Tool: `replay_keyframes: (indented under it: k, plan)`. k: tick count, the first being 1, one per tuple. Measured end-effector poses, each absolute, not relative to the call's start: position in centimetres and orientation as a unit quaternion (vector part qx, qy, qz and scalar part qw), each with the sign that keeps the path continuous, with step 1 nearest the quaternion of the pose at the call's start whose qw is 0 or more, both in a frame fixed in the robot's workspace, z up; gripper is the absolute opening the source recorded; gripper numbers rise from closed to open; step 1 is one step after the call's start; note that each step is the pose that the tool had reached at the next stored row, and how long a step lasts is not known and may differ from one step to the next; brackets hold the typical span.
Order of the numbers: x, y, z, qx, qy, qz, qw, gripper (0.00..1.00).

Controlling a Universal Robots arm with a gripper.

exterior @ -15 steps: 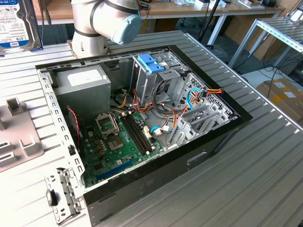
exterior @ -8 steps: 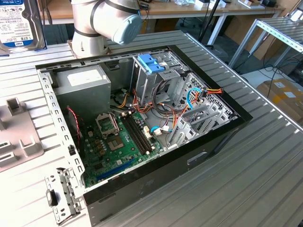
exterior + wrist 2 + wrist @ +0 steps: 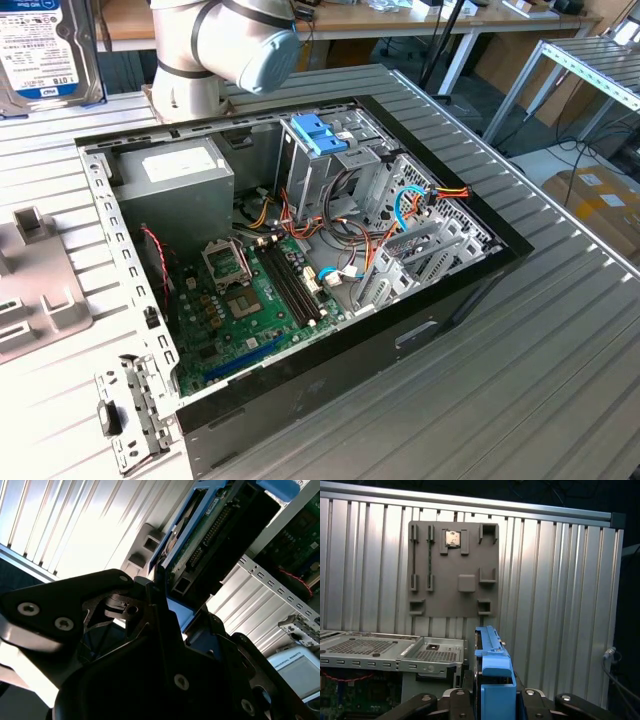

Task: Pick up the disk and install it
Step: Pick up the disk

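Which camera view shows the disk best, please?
The exterior view: the disk shows its white-and-blue labelled face at that view's upper left. The second wrist view shows its connector end and blue rail edge-on; the first wrist view shows the rail's narrow edge.

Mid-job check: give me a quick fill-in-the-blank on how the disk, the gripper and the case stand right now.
1. The gripper is shut on the disk, clamping its light-____ carrier rail.
2. In the exterior view the disk is ____ the open computer case, not yet installed.
3. The motherboard lying in the case is ____.
Missing words: blue; outside; green.
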State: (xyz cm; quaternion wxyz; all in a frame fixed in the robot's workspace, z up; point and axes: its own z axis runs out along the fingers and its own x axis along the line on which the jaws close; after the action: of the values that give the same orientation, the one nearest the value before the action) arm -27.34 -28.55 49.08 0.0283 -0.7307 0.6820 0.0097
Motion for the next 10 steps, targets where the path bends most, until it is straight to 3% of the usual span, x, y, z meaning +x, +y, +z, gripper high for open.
replay_keyframes:
  k: [10]
  plan:
    - [-26.28, -28.55, 49.06, -0.731, 0.682, 0.010, 0.028, 0.37]
